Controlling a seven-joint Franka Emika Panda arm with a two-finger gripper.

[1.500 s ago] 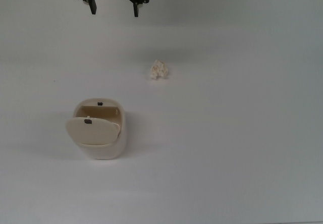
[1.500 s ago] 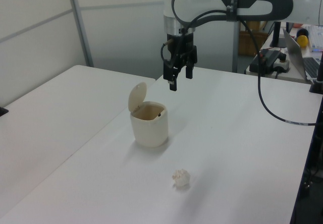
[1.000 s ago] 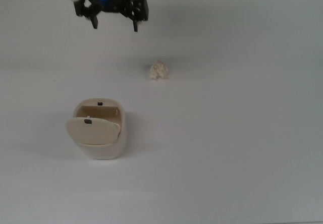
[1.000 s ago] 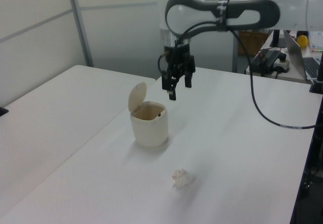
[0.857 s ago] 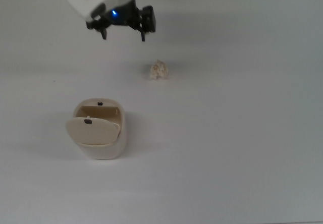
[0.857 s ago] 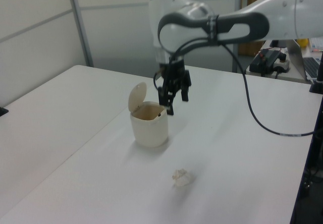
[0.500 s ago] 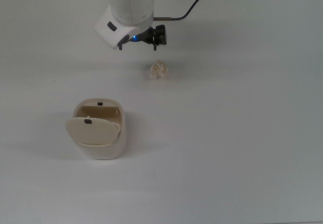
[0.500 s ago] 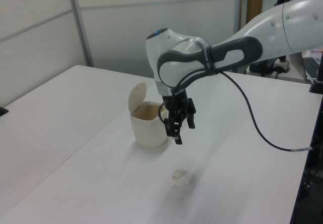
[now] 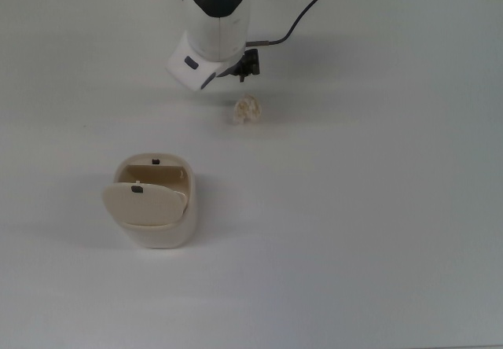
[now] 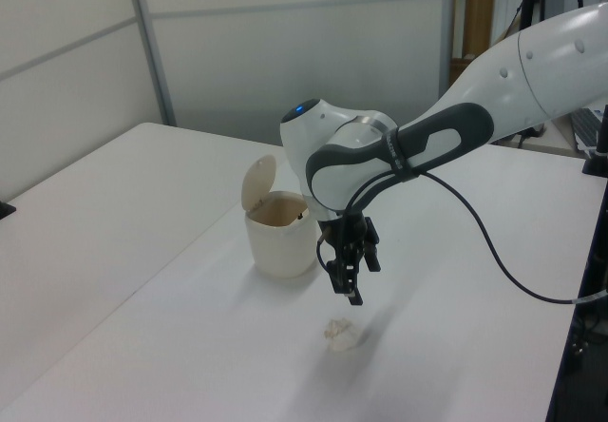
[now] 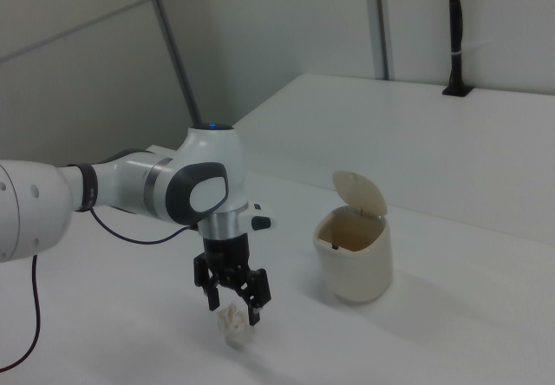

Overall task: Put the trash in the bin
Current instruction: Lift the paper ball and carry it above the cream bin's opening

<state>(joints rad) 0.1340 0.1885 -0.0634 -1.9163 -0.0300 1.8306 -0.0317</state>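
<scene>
- Gripper: over the last second and a half it travels from the table's far edge in the top view, passes beside the bin, and descends; it now hangs just above the paper wad, fingers spread apart and empty.
- Paper wad: unmoved throughout, it lies on the white table, up and to the right of the bin in the top view; in the right view it sits directly beneath the parted fingers.
- Bin: upright, flap lid tipped open, cavity exposed, well apart from the wad.
- Meaning: the approach appears nearly finished; a short further descent and closure on the wad would probably come next, before transport to the bin.
</scene>
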